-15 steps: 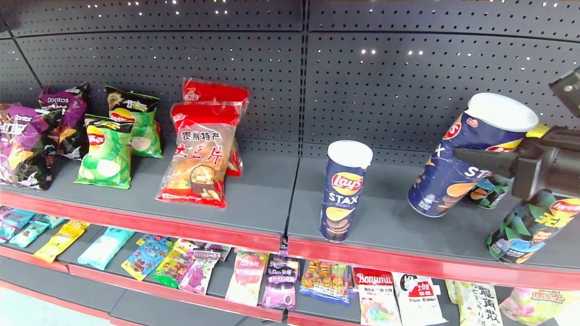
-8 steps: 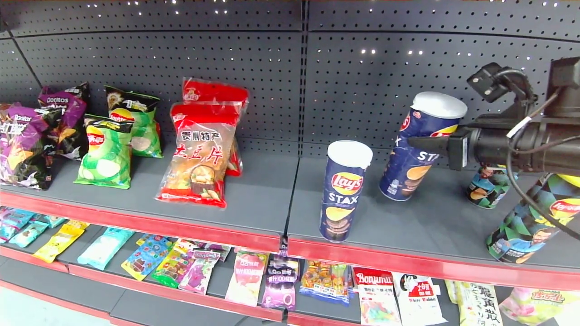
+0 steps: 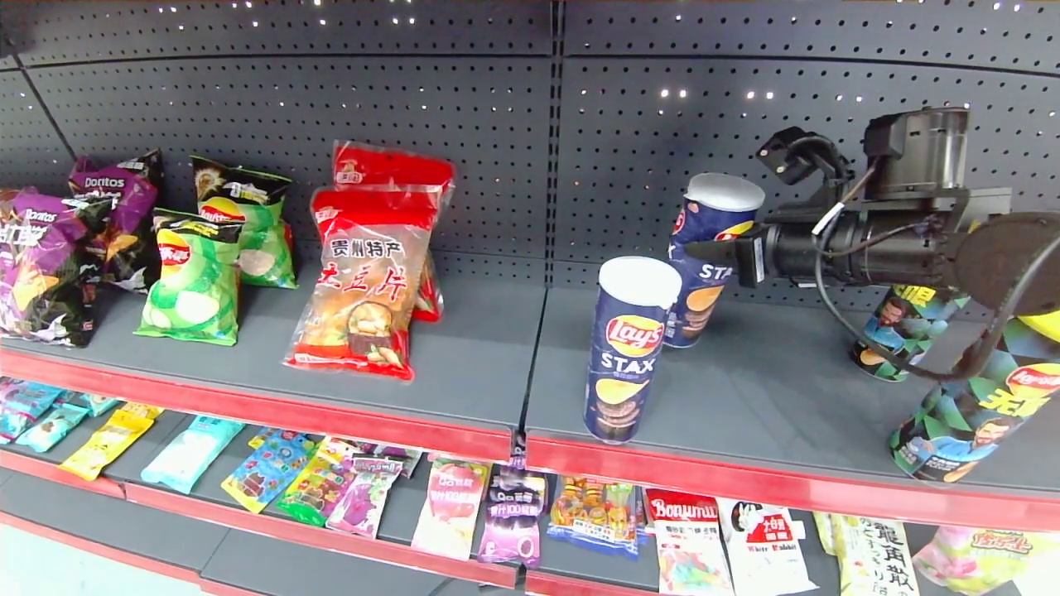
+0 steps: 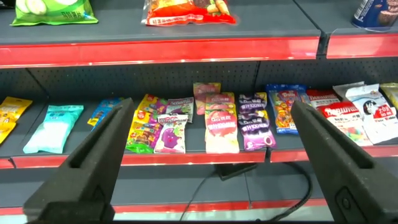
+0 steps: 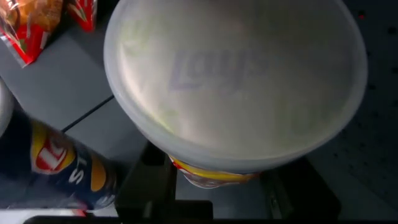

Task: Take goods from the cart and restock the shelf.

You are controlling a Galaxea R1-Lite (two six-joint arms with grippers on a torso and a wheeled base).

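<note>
My right gripper is shut on a dark blue chips can with a white lid, holding it nearly upright over the back of the grey shelf. The can's lid sits close in the right wrist view, with dark gripper parts below it. A second blue chips can stands upright just in front and to the left of the held one, near the red shelf edge; its side also shows in the right wrist view. My left gripper hangs open, low in front of the lower candy shelves.
Two green-patterned cans stand at the shelf's right end. Red snack bags, green chip bags and purple chip bags fill the left section. Candy packets lie on the lower shelf. A perforated back wall closes the shelf.
My right arm has carried the blue can leftward and deeper into the shelf, tipping it from tilted to nearly upright, behind the standing can.
</note>
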